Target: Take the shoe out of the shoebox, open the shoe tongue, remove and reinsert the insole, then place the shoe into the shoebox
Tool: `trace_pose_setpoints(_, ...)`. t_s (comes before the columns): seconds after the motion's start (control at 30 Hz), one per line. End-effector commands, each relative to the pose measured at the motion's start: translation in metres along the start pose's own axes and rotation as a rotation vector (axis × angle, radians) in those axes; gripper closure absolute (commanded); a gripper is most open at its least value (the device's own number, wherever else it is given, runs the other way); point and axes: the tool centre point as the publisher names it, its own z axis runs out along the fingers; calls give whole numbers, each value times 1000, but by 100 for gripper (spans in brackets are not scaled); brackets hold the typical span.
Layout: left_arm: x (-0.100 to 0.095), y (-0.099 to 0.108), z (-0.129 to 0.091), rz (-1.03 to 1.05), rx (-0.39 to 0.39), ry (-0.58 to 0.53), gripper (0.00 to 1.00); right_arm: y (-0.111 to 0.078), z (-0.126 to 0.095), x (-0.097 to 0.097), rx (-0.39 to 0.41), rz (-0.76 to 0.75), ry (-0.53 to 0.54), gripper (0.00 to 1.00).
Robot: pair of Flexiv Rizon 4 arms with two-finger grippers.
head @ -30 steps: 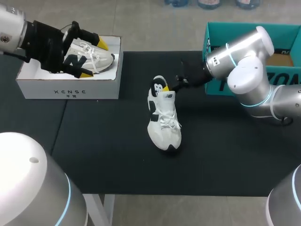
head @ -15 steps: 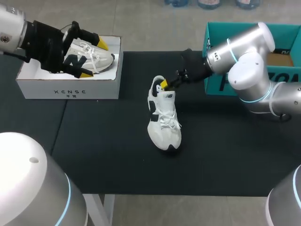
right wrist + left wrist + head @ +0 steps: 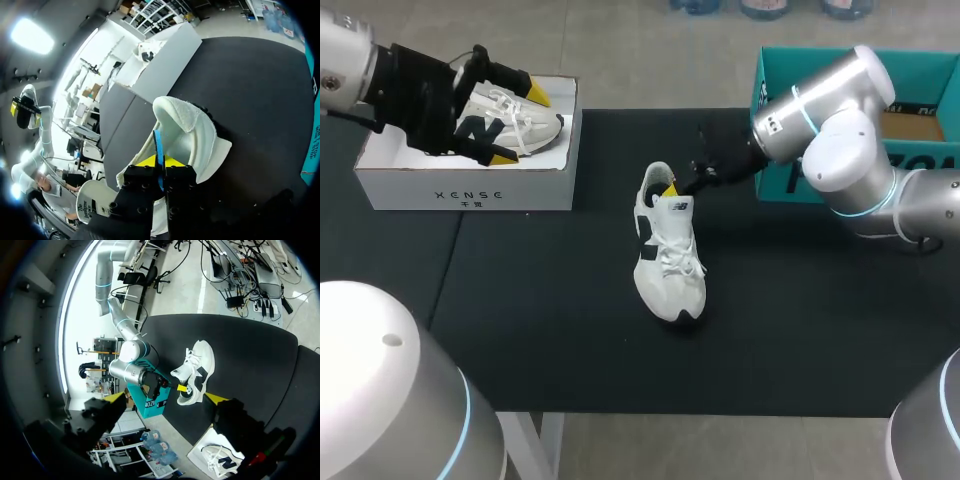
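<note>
The right end effector (image 3: 160,161) is pressing its yellow tips together, clamping a thin blue strip (image 3: 156,138) that is standing up out of the opening of the white shoe (image 3: 668,255). That shoe is resting on its sole on the black worktop (image 3: 570,330), heel right at this end effector and toe pointing away from it. A teal box (image 3: 775,70) is sitting just behind the same arm. The left end effector (image 3: 519,125) is hanging with its fingers spread apart over the white shoebox (image 3: 470,190). A second shoe (image 3: 545,128) is lying in the box beneath it.
</note>
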Motion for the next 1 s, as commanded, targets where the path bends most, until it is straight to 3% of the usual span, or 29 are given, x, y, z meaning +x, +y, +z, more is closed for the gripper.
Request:
trace_pose_setpoints(0.03, 0, 0, 0, 0, -2, 3, 0, -1, 5, 3, 39, -9, -11, 100)
trace_pose_setpoints(0.47, 0, 0, 0, 0, -2, 3, 0, 11, 17, -5, 83, -10, -12, 100)
trace_pose_setpoints(0.5, 0, 0, 0, 0, -2, 3, 0, 11, 17, -5, 87, -13, -17, 80)
trace_pose_setpoints(0.53, 0, 0, 0, 0, -2, 3, 0, 10, 16, -5, 87, -13, -20, 52)
trace_pose_setpoints(0.57, 0, 0, 0, 0, -2, 3, 0, 10, 14, -4, 88, -14, -22, 0)
trace_pose_setpoints(0.8, 0, 0, 0, 0, -2, 3, 0, 15, -13, 12, 43, -19, -79, 0)
trace_pose_setpoints(1.0, 0, 0, 0, 0, -2, 3, 0, 18, -29, 22, 64, -27, -165, 0)
